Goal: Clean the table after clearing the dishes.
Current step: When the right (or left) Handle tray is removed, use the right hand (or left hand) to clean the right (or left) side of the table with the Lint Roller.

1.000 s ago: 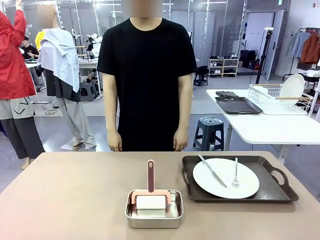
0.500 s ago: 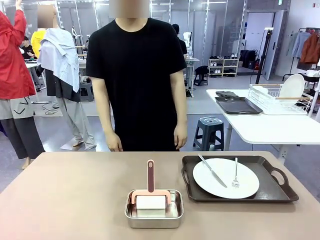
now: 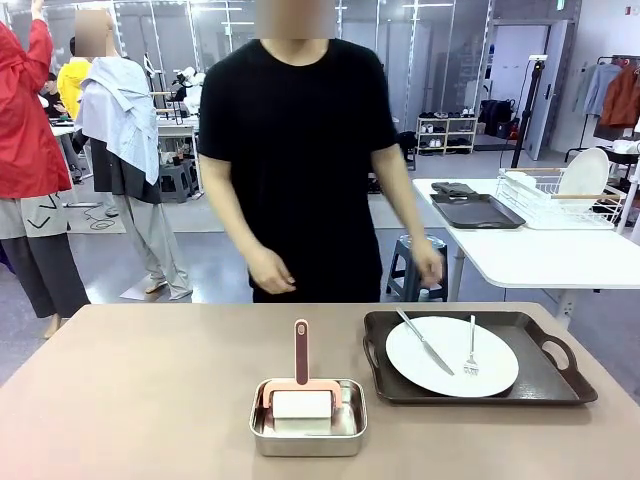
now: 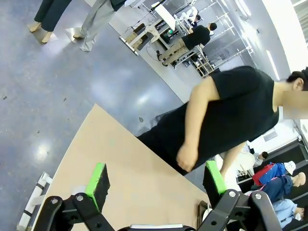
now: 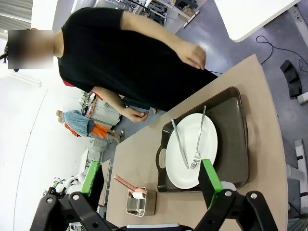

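Table (image 4: pixel 125 168) lies beyond left gripper (image 4: pixel 156 180) and right gripper (image 5: pixel 150 180), both hovering, fingers spread wide, empty; plate (image 5: pixel 188 134) past right fingertips.

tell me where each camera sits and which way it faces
Front: fixed on the robot's side, facing across the table at the person, with tray, plate and pan between.
Left wrist: on the left arm, looking down past the open left end effector at table and person.
Right wrist: on the right arm, looking down past the open right end effector at the tray.
Shared: all see the person; front and right wrist share tray, plate, pan.
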Tool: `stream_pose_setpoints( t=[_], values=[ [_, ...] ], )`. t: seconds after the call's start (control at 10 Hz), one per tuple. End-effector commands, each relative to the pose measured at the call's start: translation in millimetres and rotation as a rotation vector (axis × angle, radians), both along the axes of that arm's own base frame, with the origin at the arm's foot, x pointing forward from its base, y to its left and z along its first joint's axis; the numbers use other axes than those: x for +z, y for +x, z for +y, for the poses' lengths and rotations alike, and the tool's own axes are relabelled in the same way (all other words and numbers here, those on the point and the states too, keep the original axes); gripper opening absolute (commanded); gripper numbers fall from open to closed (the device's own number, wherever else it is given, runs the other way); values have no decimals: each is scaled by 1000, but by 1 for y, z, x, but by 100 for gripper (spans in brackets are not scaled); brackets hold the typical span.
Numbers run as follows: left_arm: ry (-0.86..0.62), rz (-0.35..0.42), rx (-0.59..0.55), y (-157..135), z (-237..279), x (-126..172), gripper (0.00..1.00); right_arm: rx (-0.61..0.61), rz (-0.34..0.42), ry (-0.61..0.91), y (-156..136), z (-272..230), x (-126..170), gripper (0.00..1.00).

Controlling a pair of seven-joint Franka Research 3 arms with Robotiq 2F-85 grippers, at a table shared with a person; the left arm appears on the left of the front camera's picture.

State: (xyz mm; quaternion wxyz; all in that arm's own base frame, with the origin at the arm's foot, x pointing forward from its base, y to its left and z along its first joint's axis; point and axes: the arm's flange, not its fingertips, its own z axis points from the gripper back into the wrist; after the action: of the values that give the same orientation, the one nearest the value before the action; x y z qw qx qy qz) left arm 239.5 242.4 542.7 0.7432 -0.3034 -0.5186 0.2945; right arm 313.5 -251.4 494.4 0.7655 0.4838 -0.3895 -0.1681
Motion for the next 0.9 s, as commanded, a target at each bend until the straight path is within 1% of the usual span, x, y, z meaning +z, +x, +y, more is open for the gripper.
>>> stream_pose_setpoints(
  t=[0.0,0.8],
  values=[
    [-9,3,-4,-3,0,1,100,5,-17,4,-2,0,2,100],
    [-9,3,-4,-3,0,1,100,5,-17,4,-2,0,2,100]
  ],
)
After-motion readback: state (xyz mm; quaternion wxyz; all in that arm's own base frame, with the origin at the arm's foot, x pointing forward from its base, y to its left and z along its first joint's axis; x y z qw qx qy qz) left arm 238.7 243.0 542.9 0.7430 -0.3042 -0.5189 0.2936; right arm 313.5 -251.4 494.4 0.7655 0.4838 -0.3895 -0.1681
